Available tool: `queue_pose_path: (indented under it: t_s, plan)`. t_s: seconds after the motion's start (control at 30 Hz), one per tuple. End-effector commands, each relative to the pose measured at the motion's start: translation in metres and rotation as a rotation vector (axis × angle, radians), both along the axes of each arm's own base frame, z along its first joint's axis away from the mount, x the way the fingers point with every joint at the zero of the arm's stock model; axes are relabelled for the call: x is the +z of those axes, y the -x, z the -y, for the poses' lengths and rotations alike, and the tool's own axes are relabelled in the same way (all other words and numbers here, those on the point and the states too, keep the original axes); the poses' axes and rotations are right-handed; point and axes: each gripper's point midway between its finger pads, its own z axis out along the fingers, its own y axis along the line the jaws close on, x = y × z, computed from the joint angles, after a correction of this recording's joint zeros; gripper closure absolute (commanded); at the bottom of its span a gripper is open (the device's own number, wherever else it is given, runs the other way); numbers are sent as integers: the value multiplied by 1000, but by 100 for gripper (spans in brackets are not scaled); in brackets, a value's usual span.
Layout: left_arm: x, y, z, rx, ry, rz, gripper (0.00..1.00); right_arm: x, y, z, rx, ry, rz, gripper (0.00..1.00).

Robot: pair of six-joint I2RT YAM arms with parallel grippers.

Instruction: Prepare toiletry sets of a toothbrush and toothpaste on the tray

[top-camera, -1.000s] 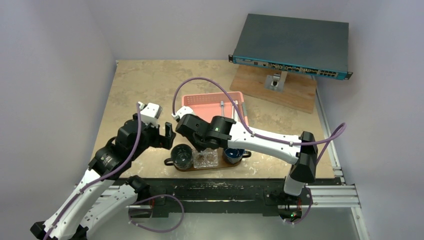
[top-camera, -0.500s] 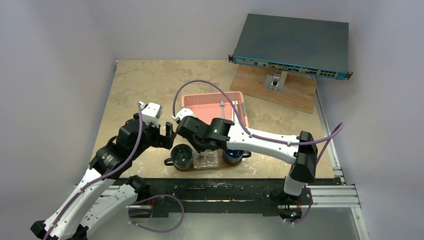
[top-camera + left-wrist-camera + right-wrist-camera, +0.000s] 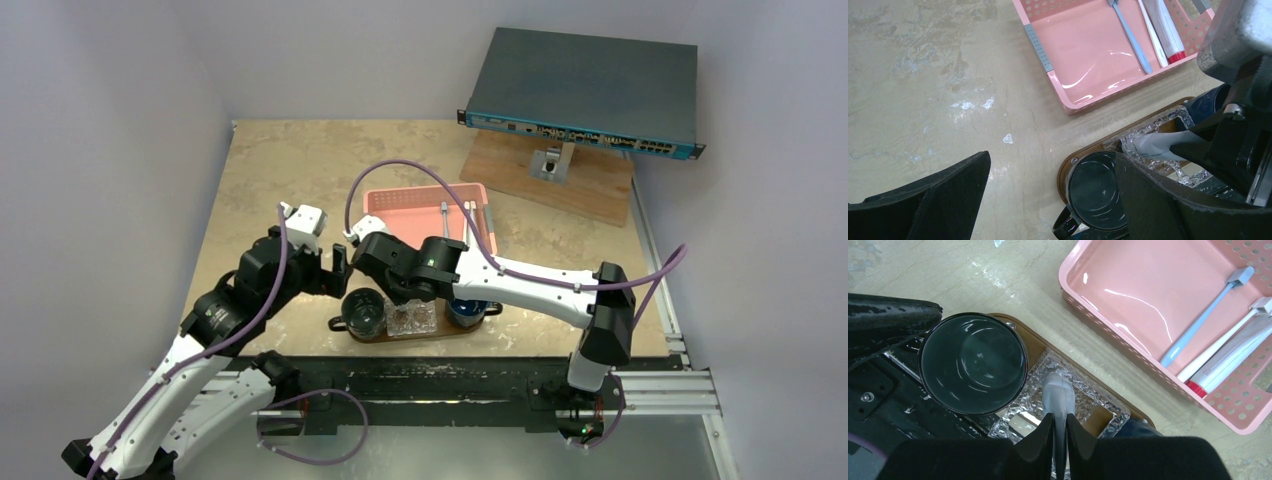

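Right wrist view: the right hand (image 3: 1059,418) has its two fingers drawn narrowly together, clamped on the toothpaste (image 3: 1058,392). The tube's free end lies over a clear glass dish (image 3: 1093,402) seated on the tray (image 3: 1037,344), just beside a dark mug (image 3: 973,370). The toothbrush (image 3: 1205,317) lies in the pink basket (image 3: 1148,285), next to a white toothbrush (image 3: 1220,340) and a red-capped tube (image 3: 1233,360), apart from the tray. The left hand (image 3: 1052,160) hangs with its fingers wide apart, holding nothing, above the surface (image 3: 923,75) at the mug end of the tray.
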Motion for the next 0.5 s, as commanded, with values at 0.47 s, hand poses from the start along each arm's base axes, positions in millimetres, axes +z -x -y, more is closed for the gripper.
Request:
queue_pose_path:
  t_s: [0.47]
  plan:
    - [9,-7,2,2,9,37,5,69,-17,-6,-60,-158,122,54]
